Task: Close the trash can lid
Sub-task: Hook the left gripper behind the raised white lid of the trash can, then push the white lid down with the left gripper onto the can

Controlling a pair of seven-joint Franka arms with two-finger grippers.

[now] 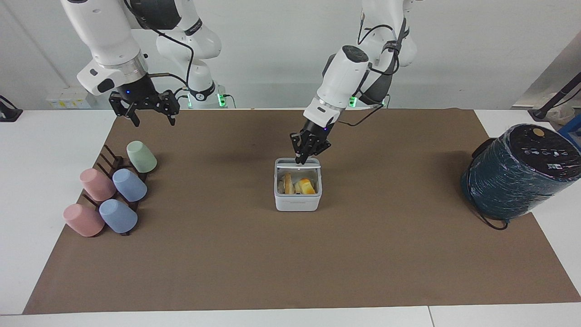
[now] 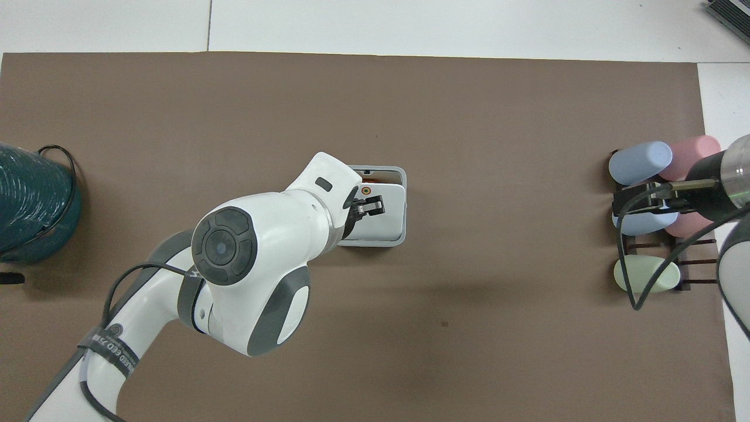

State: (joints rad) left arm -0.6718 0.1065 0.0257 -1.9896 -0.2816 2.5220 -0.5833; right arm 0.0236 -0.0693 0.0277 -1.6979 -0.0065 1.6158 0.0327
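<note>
**Left tool on the lid**

The left tool [image 1: 305, 154], fingers drawn narrow with nothing between them, presses its tips on the lid [image 2: 384, 214], which tilts partly down over the trash can [image 1: 297, 200]. The can sits mid-desk on the brown mat [image 1: 227, 263], food scraps [image 1: 297, 185] showing through the gap. The right tool [image 1: 153, 116] waits, spread wide, over the mat's edge near the cup rack [image 1: 111, 190].

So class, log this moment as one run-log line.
left gripper: pushing lid down | lid: partly closed over trash can | right gripper: open, waiting above cup rack
</note>
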